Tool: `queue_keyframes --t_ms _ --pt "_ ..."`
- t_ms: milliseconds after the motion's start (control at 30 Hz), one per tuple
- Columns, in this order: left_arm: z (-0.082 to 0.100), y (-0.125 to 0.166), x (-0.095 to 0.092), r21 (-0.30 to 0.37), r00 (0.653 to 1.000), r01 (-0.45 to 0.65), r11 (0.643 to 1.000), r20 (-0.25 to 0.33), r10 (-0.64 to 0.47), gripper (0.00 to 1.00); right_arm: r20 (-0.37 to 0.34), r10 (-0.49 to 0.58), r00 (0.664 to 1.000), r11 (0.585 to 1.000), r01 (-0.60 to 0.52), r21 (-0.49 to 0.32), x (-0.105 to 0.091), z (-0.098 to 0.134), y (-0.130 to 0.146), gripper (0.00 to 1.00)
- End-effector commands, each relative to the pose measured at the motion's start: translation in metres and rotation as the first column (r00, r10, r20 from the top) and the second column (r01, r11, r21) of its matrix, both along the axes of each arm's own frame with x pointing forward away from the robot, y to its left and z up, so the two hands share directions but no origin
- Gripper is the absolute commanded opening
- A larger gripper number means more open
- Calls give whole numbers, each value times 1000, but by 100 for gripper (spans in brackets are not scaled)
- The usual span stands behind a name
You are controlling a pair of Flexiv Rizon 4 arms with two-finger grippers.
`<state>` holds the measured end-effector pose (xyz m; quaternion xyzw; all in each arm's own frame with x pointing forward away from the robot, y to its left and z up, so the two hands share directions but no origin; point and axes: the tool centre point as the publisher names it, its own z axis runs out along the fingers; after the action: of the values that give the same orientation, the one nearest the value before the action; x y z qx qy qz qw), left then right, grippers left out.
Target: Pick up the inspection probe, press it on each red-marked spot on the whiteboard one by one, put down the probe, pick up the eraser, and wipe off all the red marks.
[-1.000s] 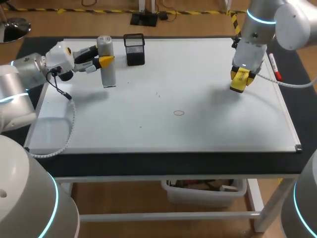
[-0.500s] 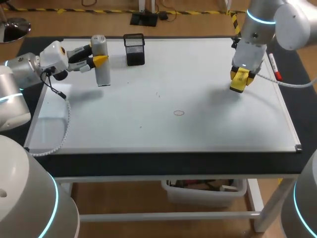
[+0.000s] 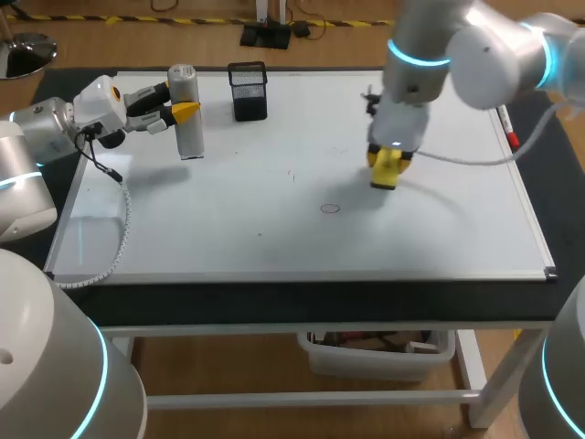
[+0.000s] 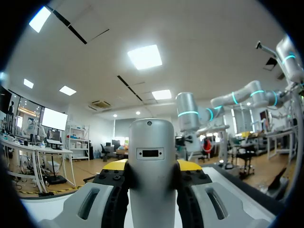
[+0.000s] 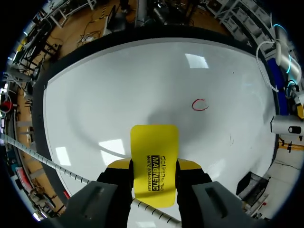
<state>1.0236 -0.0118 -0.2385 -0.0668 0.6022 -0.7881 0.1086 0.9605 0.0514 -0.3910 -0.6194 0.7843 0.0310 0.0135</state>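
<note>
The grey cylindrical probe (image 3: 191, 137) is upright at the far left of the whiteboard (image 3: 274, 242), with my left gripper (image 3: 179, 110) shut on its upper part. In the left wrist view the probe (image 4: 152, 142) fills the space between the left gripper's (image 4: 152, 167) yellow tips. My right gripper (image 3: 388, 157) is shut on the yellow eraser (image 3: 386, 172), just above the board right of its middle. One small red ring mark (image 3: 330, 208) lies in front and to the left of the eraser. In the right wrist view the mark (image 5: 199, 105) is ahead of the eraser (image 5: 154, 159).
A black mesh pen holder (image 3: 248, 90) stands at the back of the board, just right of the probe. A red marker (image 3: 507, 124) lies off the board's right edge. A cable from each wrist hangs over the board.
My right arm has carried the eraser left, from the board's right side towards the middle. My left arm moved the probe slightly left and back, then kept still.
</note>
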Motion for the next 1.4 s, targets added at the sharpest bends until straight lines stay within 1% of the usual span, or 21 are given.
queue_keyframes --t_ms 33,300,433,633,800,833,867,900,967,1000,1400 --pt "0 0 0 -2 1000 1 1000 3 -1 0 6 41 999 998 -40 -40 -11 -4 35 0" --pt "0 0 0 -2 1000 1 1000 3 -1 0 -19 147 989 989 -148 -24 -38 -12 91 0" --pt "0 0 0 -2 1000 1 1000 3 -1 0 -35 196 980 980 -197 -22 -46 -16 113 0" --pt "0 0 0 -2 1000 1 1000 3 -1 0 -41 222 974 975 -222 -4 -53 -19 133 0" --pt "0 0 0 -2 1000 1 1000 3 -1 0 -42 230 972 973 -231 -8 -56 -22 137 0" --pt "0 0 0 -2 1000 1 1000 3 -1 0 -41 232 972 972 -233 -27 -57 -23 137 0" --pt "0 0 0 -2 1000 1 1000 3 -1 0 -41 232 972 972 -234 -29 -58 -23 137 0" --pt "0 0 0 -2 1000 1 1000 3 -1 0 -46 229 972 973 -230 -15 -59 -25 136 0" --pt "0 0 0 -2 1000 1 1000 3 -1 0 -45 231 972 972 -232 -26 -61 -27 136 0" --pt "0 0 0 -2 1000 1 1000 3 -1 0 -50 227 973 973 -229 -19 -62 -28 135 0" --pt "0 0 0 -2 1000 1 1000 3 -1 0 -62 194 979 981 -195 -8 -71 -36 119 0"
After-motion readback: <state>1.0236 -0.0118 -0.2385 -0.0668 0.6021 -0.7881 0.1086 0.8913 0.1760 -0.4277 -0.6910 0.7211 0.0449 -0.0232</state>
